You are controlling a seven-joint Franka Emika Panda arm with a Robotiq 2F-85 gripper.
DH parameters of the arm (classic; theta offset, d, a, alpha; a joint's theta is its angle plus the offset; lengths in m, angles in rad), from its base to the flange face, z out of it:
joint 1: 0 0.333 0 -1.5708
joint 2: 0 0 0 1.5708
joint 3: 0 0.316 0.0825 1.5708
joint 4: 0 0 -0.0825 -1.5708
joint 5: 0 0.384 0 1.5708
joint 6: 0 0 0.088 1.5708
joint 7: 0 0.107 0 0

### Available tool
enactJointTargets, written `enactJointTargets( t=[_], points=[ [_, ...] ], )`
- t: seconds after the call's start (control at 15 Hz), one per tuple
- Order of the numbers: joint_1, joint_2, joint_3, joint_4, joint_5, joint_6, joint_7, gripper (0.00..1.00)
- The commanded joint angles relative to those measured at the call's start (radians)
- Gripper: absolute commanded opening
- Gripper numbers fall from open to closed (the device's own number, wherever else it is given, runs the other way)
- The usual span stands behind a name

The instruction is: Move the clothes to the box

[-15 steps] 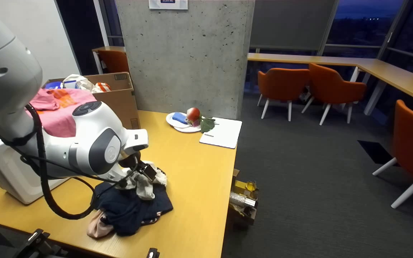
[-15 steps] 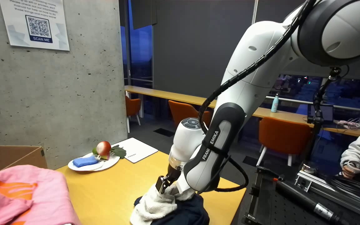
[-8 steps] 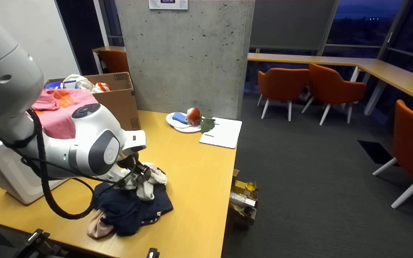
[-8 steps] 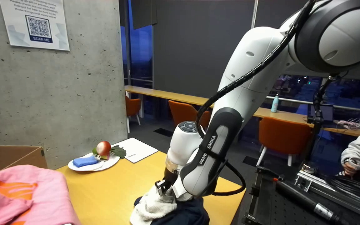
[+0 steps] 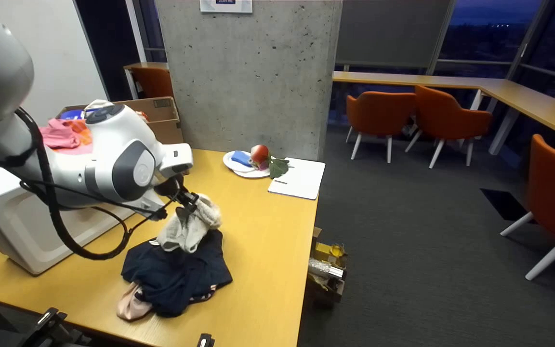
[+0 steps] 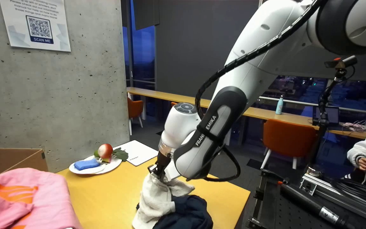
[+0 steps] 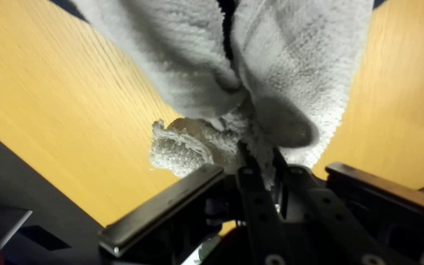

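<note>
My gripper (image 7: 261,156) is shut on the white-grey garment (image 7: 307,66), whose cloth is pinched between the fingertips. In both exterior views this garment (image 5: 186,233) hangs bunched below the gripper (image 5: 188,205); whether its lower folds still touch the pile is unclear. Under it a dark navy garment (image 5: 176,277) lies crumpled on the table, with a peach-tan garment (image 5: 132,303) poking out at its near side. The white box (image 5: 32,241) stands left of the pile, partly behind the arm. The pink garment (image 6: 43,194) with orange print is draped over the box's top.
Behind the white box is a brown cardboard box (image 5: 165,129) with packages inside. A white plate (image 6: 87,170) with a blue sponge and toy food sits near the concrete pillar (image 5: 253,82), beside a white board (image 5: 301,180). The arm's black cable (image 5: 51,212) loops beside the white box.
The gripper has closed on the white-grey garment and risen, drawing the cloth up off part of the navy garment. In an exterior view it has also shifted slightly toward the white box.
</note>
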Motion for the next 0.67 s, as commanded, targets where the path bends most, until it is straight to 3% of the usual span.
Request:
enactJointTargets(
  t=[0.0, 0.2, 0.6],
  points=[
    [0.117, -0.123, -0.107, 0.009, -0.023, -0.126, 0.016, 0.03],
    [0.202, -0.178, -0.155, 0.067, -0.086, -0.217, 0.067, 0.03],
    [0.276, -0.225, -0.117, 0.186, -0.253, -0.344, 0.175, 0.03]
  ],
)
